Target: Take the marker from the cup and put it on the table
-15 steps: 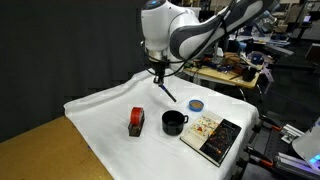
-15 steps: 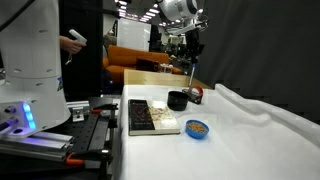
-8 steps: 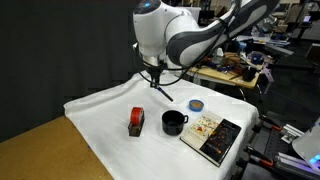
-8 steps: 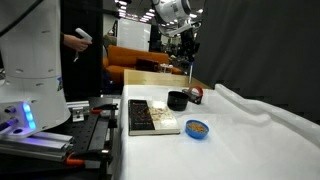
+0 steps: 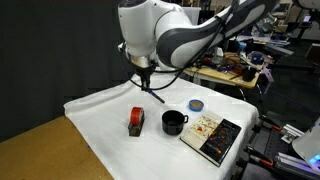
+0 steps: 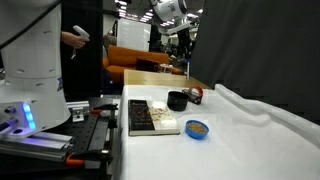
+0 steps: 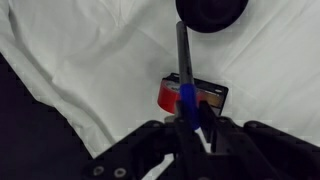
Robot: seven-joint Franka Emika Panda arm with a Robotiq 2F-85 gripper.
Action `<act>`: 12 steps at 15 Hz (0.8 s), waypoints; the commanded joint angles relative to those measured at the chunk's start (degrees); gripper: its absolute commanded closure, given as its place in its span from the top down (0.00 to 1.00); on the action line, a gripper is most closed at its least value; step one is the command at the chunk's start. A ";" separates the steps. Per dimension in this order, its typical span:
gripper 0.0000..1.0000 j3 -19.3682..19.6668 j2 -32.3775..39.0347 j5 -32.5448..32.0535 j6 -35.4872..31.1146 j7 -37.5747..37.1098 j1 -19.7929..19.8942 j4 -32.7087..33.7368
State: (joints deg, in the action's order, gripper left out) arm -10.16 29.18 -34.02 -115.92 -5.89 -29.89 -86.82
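My fingers [image 7: 208, 122]: clamped on the marker [image 7: 183, 55], held tilted high above the desk [image 5: 100, 115], clear of the cup [image 5: 174, 122]; risk: released from here, it would likely bounce or roll off.

A robotics lab, with cluttered workbenches [image 5: 236, 66] and black curtain [image 5: 50, 50].

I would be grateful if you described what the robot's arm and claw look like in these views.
The arm is built of bulky, rounded, glossy white shells with dark grey bands at the joints. The claw at its end is small and black. In the wrist view its matte black, blocky body fills the lower edge. No markings are legible.
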 commanded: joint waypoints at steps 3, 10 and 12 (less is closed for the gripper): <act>0.17 0.03 2.00 -0.17 0.91 0.82 -0.34 2.77; 0.17 0.16 2.79 -0.16 1.21 1.22 -0.42 3.78; 0.17 0.16 2.80 -0.17 1.27 1.23 -0.42 3.80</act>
State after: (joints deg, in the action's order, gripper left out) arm -10.01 31.77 -34.23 -114.90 -4.73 -30.22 -83.44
